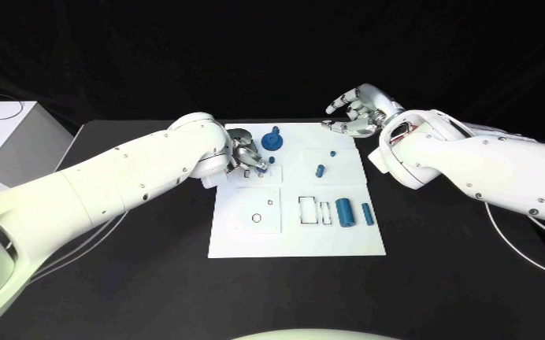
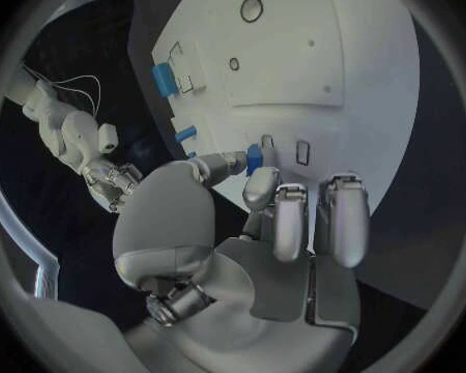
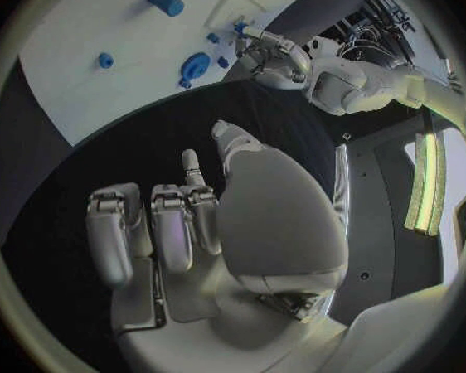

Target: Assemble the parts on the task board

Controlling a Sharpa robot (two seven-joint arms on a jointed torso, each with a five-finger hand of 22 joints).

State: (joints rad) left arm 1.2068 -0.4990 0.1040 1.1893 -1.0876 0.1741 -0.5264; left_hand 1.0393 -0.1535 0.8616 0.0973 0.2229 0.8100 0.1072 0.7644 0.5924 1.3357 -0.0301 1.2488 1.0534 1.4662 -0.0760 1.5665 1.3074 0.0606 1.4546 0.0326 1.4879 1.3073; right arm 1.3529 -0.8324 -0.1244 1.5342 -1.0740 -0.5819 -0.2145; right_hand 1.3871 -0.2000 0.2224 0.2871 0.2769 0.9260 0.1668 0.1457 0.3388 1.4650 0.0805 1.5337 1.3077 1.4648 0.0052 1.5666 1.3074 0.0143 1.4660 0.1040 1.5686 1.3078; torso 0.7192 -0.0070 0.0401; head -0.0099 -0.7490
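Observation:
The white task board [image 1: 298,238] lies mid-table. My left hand [image 1: 246,159] hovers low over its far left part and pinches a small blue part [image 2: 254,158] between thumb and finger, close to small rectangular slots [image 2: 303,150]. My right hand [image 1: 359,111] hangs above the board's far right corner, fingers apart and holding nothing. On the board are a round blue part [image 1: 272,141], a small peg [image 1: 333,153], a short cylinder [image 1: 320,171], a thick cylinder [image 1: 344,212] and a thinner one [image 1: 367,213]. The right wrist view shows the board [image 3: 99,21] and the round part [image 3: 196,64].
Outlined rectangular recesses [image 1: 309,209] and a hexagonal hole [image 1: 257,217] mark the board's near half. A white box [image 1: 17,147] stands at the table's left edge. A cable [image 1: 511,238] trails along the right side.

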